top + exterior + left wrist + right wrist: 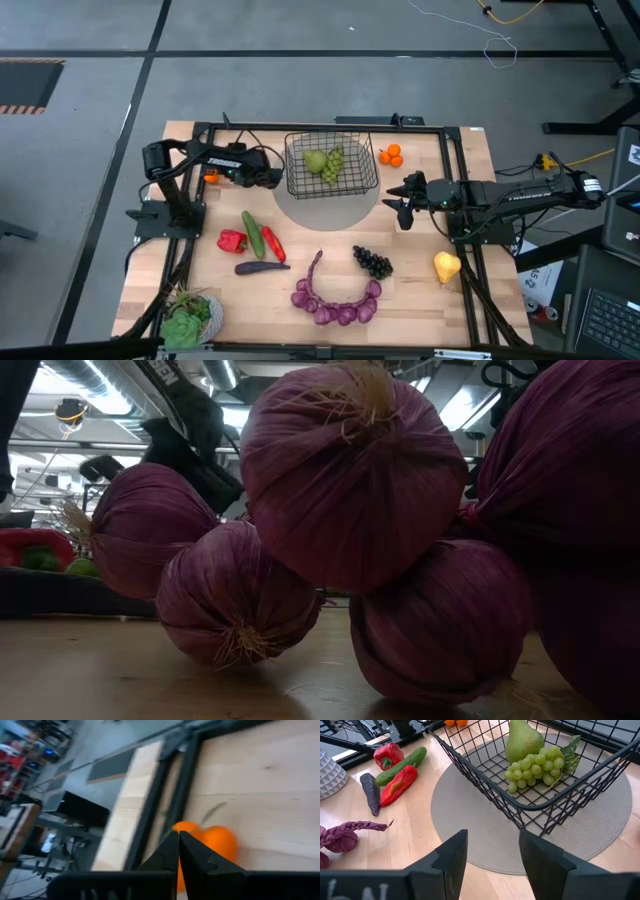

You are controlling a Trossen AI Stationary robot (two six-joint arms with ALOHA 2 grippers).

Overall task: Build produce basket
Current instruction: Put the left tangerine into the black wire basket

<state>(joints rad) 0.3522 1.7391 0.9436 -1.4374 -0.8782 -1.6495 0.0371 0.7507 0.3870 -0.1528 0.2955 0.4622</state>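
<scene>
Two items, a green pear (316, 160) and green grapes (333, 165), sit in the basket (331, 187). My left end effector (178, 841) is closed on the stem of some oranges, holding them; the right end effector (492, 851) gapes, empty. I judge carrying the oranges to the basket comes next.

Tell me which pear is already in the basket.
The green pear, lying beside the green grapes inside the basket; the yellow pear sits on the table near the right edge.
</scene>
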